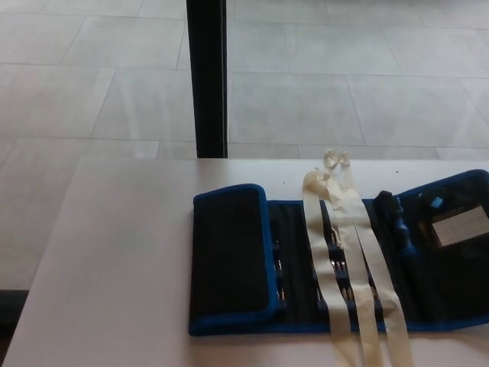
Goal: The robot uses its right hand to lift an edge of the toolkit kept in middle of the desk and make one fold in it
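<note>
Currently you have one toolkit (336, 260) on the desk (114, 260), its left flap (229, 260) folded over. Three pale straps (359, 260) cross it. Neither robot hand shows

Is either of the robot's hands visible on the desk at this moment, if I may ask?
No, only the toolkit with its pale straps lies on the desk; no hand shows.

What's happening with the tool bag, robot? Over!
Both hands out of view. Toolkit lies on the desk, left end flap folded over. Pale straps draped across its middle. Nothing else near it.
</note>
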{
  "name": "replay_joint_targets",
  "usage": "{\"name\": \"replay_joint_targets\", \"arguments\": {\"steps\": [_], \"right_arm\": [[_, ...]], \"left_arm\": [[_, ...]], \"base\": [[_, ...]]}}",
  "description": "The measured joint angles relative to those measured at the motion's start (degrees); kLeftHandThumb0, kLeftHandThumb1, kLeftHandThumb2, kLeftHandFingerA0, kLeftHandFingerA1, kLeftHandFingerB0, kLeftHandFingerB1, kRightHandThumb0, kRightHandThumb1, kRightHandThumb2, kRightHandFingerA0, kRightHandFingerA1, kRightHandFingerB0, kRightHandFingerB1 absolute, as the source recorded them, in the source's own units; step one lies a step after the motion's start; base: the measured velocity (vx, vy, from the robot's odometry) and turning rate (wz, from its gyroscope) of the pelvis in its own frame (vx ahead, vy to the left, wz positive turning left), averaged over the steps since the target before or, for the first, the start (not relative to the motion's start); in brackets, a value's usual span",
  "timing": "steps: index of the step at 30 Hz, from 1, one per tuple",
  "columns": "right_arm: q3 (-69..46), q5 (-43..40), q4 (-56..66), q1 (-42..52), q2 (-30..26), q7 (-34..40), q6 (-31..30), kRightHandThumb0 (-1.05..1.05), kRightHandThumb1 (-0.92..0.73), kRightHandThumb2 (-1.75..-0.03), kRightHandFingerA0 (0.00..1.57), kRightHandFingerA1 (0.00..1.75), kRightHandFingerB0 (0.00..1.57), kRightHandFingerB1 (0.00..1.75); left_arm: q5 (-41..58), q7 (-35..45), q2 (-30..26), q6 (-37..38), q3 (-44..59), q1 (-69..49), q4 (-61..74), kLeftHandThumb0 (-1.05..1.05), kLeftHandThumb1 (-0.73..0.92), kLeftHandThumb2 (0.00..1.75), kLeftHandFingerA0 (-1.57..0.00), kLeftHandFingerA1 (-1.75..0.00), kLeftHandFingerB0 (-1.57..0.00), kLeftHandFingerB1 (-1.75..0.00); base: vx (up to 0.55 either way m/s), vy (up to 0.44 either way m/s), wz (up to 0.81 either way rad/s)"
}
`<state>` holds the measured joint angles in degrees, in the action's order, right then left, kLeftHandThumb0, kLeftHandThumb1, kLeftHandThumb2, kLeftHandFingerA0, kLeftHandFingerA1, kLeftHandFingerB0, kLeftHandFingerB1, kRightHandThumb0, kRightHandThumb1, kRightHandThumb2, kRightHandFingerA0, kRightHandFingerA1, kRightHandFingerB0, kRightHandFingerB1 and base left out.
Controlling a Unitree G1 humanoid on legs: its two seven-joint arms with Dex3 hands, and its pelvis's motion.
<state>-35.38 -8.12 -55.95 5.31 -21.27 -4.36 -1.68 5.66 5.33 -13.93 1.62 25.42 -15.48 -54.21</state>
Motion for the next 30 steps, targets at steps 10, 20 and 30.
{"name": "replay_joint_targets", "arguments": {"steps": [10,20,30], "right_arm": [[-15.46,-7.54,0.40,-5.58,-4.20,-0.62,-0.58,-0.86,-0.90,-0.67,0.52,0.88,0.26,0.66],[-22.08,-15.12,13.73,-15.63,-6.28,-1.76,-4.74,-0.93,-0.83,-0.65,0.62,0.72,0.39,0.68],[-15.64,-21.26,34.14,-19.48,2.55,-2.07,-11.41,-0.84,-0.69,-1.07,0.18,0.54,0.06,0.40]], "left_arm": [[3.83,0.97,-0.02,0.00,8.99,0.54,-0.30,-0.85,0.83,1.18,-0.29,-0.55,-0.16,-0.48],[7.32,1.95,-0.02,0.01,15.50,1.09,-0.54,-0.84,0.82,1.17,-0.27,-0.55,-0.15,-0.48],[9.87,2.64,-0.01,0.00,18.71,1.10,-0.29,-0.89,0.92,0.83,-0.33,-0.49,-0.16,-0.37]], "base": [[0.00,0.000,0.00],[0.00,0.000,0.00],[0.00,0.000,0.00]]}}
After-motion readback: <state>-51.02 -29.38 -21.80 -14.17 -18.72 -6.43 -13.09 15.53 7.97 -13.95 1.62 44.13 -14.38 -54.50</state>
